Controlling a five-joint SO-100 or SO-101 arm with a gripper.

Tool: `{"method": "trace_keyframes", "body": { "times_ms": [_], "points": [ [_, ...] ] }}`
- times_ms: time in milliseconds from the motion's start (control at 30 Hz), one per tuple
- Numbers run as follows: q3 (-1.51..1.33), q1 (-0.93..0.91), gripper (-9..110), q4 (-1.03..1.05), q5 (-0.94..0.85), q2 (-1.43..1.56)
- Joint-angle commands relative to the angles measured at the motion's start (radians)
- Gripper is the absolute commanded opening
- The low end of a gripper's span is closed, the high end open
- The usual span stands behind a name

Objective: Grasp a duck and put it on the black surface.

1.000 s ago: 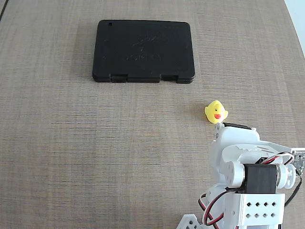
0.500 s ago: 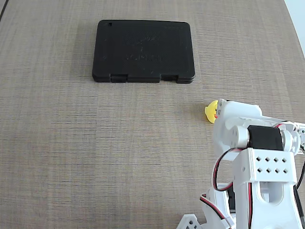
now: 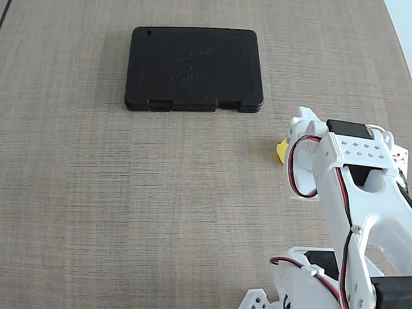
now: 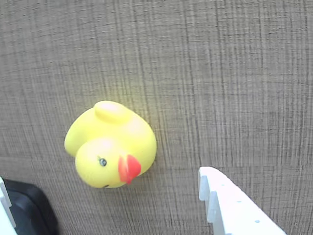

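Observation:
The duck (image 4: 110, 144) is small and yellow with a red-orange beak, and it lies on the wood-grain table in the wrist view. My gripper (image 4: 103, 188) is open above it. A white finger (image 4: 230, 208) shows at the lower right and another at the lower left edge, neither touching the duck. In the fixed view only a yellow sliver of the duck (image 3: 281, 150) shows beside the white arm (image 3: 341, 167), which hides the gripper. The black surface (image 3: 193, 67) lies flat at the far middle, well apart from the duck.
The arm's base and its red and black wires fill the lower right of the fixed view. The table's right edge (image 3: 402, 26) runs along the upper right corner. Bare wood-grain tabletop (image 3: 129, 193) lies between the duck and the black surface.
The arm has reached forward over the duck, so the duck went from fully visible to a thin yellow sliver in the fixed view. The black surface has not moved.

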State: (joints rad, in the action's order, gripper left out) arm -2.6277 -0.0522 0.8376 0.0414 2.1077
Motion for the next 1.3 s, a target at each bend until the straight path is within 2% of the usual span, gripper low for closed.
{"method": "trace_keyframes", "body": {
  "times_ms": [0,567,700,1067,1267],
  "points": [
    [0.075,-0.005,41,0.0,0.003,-0.089],
    [0.144,-0.018,41,0.002,0.006,-0.187],
    [0.144,-0.018,33,0.002,0.006,-0.187],
    [0.144,-0.014,0,0.002,0.005,-0.184],
    [0.135,-0.014,1,0.0,-0.006,-0.173]
  ]
}}
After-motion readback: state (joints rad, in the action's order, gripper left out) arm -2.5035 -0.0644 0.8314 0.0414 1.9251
